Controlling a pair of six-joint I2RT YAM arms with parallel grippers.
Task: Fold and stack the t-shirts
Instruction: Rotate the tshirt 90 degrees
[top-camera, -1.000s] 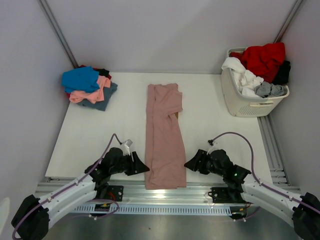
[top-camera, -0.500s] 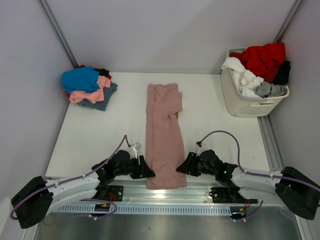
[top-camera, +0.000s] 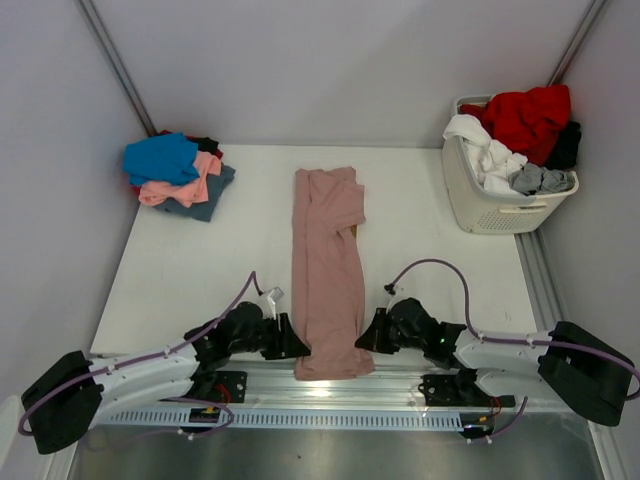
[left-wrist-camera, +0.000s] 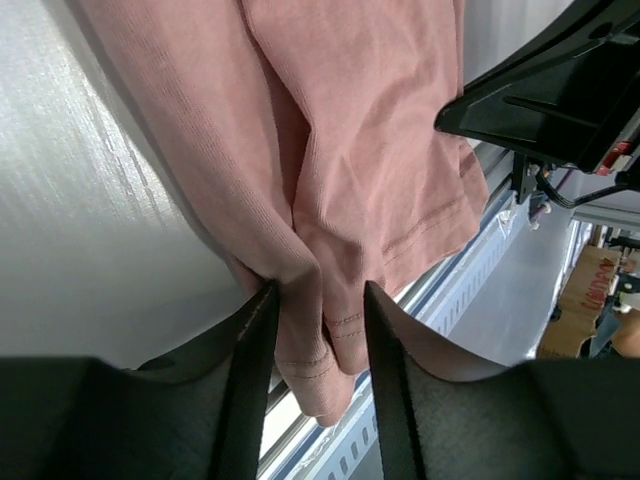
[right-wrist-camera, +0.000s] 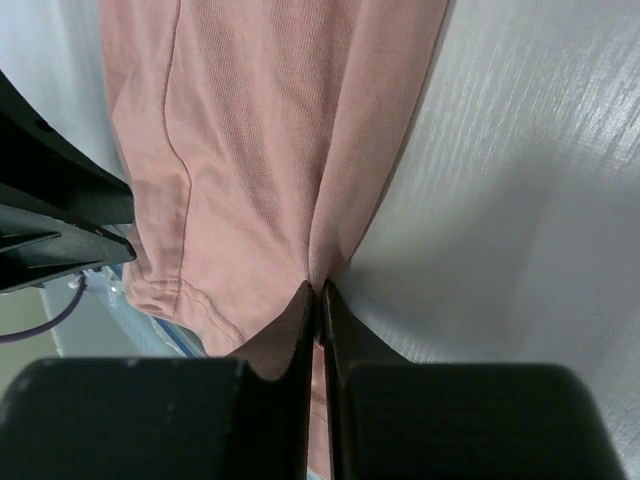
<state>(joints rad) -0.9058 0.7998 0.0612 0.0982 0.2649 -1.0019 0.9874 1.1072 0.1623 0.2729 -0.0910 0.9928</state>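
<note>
A dusty-pink t-shirt (top-camera: 325, 270) lies folded into a long narrow strip down the middle of the white table (top-camera: 200, 270). My left gripper (top-camera: 297, 348) is at its near left corner. In the left wrist view that gripper (left-wrist-camera: 320, 300) has a bunched fold of the pink cloth (left-wrist-camera: 370, 150) filling the gap between both fingers. My right gripper (top-camera: 364, 341) is at the near right corner. In the right wrist view its jaws (right-wrist-camera: 320, 292) are pinched tight on the shirt's right edge (right-wrist-camera: 250, 130).
A pile of folded t-shirts (top-camera: 178, 172), blue on top over salmon and slate, sits at the back left. A white slatted basket (top-camera: 480, 205) at the back right holds red, white and grey clothes (top-camera: 525, 115). A metal rail (top-camera: 330, 385) runs along the near table edge.
Both grippers have moved inward onto the shirt's near corners. The right jaws have closed on the right edge; the left jaws are still closing around bunched cloth.
</note>
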